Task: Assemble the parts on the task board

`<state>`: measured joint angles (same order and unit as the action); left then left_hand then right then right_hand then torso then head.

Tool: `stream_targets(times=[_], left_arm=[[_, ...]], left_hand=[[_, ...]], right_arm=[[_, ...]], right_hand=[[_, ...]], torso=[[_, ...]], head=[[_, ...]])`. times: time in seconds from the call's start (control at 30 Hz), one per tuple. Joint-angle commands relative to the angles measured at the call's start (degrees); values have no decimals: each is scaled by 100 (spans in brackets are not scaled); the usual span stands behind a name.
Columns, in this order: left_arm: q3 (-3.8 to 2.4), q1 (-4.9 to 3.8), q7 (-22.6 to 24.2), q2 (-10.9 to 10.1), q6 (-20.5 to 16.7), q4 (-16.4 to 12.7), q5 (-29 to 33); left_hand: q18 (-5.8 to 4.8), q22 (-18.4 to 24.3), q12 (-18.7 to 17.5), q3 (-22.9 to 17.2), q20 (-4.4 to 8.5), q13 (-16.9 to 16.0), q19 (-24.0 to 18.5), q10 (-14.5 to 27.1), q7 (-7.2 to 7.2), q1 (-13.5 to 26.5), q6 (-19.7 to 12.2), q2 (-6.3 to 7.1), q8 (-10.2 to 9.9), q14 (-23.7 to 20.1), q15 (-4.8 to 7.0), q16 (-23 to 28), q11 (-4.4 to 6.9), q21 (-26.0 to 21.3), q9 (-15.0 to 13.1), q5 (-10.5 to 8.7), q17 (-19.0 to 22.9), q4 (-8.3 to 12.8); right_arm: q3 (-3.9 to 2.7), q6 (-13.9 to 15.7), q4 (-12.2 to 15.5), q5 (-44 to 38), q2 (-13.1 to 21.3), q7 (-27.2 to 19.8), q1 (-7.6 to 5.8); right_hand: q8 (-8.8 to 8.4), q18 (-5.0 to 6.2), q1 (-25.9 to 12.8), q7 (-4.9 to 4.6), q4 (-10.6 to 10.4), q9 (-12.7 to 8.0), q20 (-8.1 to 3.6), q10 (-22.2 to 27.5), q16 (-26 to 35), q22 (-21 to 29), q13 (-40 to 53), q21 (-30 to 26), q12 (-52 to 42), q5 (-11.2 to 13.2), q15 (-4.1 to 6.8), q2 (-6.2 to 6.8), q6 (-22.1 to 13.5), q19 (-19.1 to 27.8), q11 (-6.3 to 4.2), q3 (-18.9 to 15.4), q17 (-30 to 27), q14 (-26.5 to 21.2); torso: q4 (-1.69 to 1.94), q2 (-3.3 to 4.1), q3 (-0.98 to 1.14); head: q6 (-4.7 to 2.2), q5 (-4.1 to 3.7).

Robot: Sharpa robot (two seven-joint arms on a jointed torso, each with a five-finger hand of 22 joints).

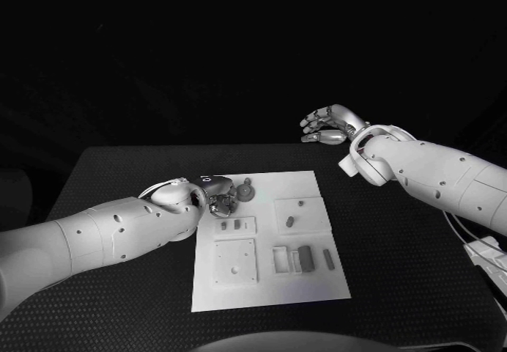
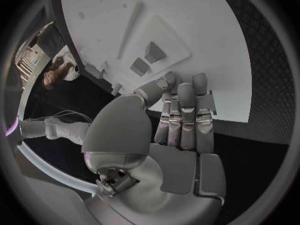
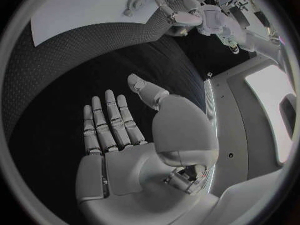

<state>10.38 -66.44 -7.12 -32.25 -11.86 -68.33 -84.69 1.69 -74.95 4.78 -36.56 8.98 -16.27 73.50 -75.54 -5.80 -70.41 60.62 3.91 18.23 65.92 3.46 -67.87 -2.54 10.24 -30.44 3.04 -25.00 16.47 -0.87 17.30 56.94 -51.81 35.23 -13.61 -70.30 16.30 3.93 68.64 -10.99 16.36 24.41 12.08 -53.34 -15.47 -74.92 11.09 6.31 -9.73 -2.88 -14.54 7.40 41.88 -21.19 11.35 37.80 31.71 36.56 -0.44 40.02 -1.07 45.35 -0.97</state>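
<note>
My left hand [image 1: 217, 199] sat at the task board's [image 1: 269, 293] far left corner, fingers curled in and thumb against them, holding a small grey part; my right hand [image 1: 332, 123] hovered beyond the far edge, fingers spread, empty. Risk: curled fingers might nudge the round part [image 1: 245, 192] just beside them. Left wrist view showed two small parts [image 2: 147, 59] unobstructed.

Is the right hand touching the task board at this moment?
Apart. In the head view the right hand is raised beyond the far edge of the table, with black table between it and the task board.
</note>
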Motion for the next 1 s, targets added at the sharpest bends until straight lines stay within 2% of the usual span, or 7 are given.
stream_targets(times=[0.03, 0.23, 0.53, 0.73, 0.87, 1.0], left_arm=[[50, 64, 12, 12, 208, -3, -22], [51, 64, 23, -7, 66, -6, 59], [50, 63, -14, -58, -22, -4, 105], [50, 63, -25, -86, -64, -8, 116], [50, 63, -30, -107, -106, -9, 128], [50, 63, -35, -133, -150, -11, 133]], left_hand=[[75, -130, -29, -22, 16, -1, 14, -23, -18, 21, 21, -33, 8, -13, 13, -30, -20, 23, -2, 17, -11, -8], [69, -124, -86, -4, 5, 22, -29, 55, -63, 49, -77, 11, -48, -62, -15, -11, -51, 1, 16, 16, -31, -10], [87, -123, -105, 6, -47, 59, -86, 216, -242, 14, -491, 165, -265, -150, -72, 14, -112, -37, 108, 13, -77, -10], [97, -124, -93, 4, -59, 60, -94, 232, -279, -6, -572, 204, -300, -167, -80, 15, -119, -43, 123, 12, -95, -7], [108, -126, -99, 18, -76, 70, -98, 292, -320, -5, -821, 266, -422, -185, -100, 16, -139, -46, 185, 6, -118, -11], [118, -128, -92, 24, -81, 69, -95, 303, -333, -12, -903, 281, -454, -185, -103, 10, -143, -44, 207, 4, -132, -12]], right_arm=[[-2, -56, 11, -2, -2, -59, 1], [-2, -56, 11, -2, 3, -58, 1], [-2, -46, 3, -2, 8, -57, 1], [-2, -21, 10, -2, 20, -60, 6], [-2, -35, 6, -2, 31, -68, 13], [-2, -59, 17, -2, 38, -68, 16]], right_hand=[[24, -91, -69, -224, -7, -7, -5, 37, -15, -149, -7, 31, -31, 4, 1, 6, -36, 36, 19, -17, -3, -38], [25, -92, -69, -224, -7, -8, -6, 38, -16, -149, -8, 32, -31, 4, 1, 6, -37, 37, 19, -17, -3, -39], [25, -92, -68, -224, -6, -8, -6, 38, -16, -149, -9, 33, -32, 4, 1, 8, -38, 37, 19, -17, -3, -40], [26, -94, -67, -224, -4, -9, -7, 45, -13, -149, -12, 33, -29, 4, -1, 15, -40, 40, 21, -17, -5, -45], [31, -96, -67, -224, -7, -11, -10, 91, -12, -148, -29, 36, -7, 4, -2, 21, -42, 43, 39, -13, -6, -54], [33, -100, -64, -224, -9, -12, -11, 98, -30, -148, -35, 38, -6, 4, 6, 18, -45, 47, 44, -9, 0, -25]], torso=[[4, -2, 0], [5, -3, -2], [3, -3, -2], [5, -3, -6], [6, -4, -6], [3, -3, -5]], head=[[3, -7], [-7, -8], [-17, -8], [-15, -17], [-18, -23], [-27, -23]])
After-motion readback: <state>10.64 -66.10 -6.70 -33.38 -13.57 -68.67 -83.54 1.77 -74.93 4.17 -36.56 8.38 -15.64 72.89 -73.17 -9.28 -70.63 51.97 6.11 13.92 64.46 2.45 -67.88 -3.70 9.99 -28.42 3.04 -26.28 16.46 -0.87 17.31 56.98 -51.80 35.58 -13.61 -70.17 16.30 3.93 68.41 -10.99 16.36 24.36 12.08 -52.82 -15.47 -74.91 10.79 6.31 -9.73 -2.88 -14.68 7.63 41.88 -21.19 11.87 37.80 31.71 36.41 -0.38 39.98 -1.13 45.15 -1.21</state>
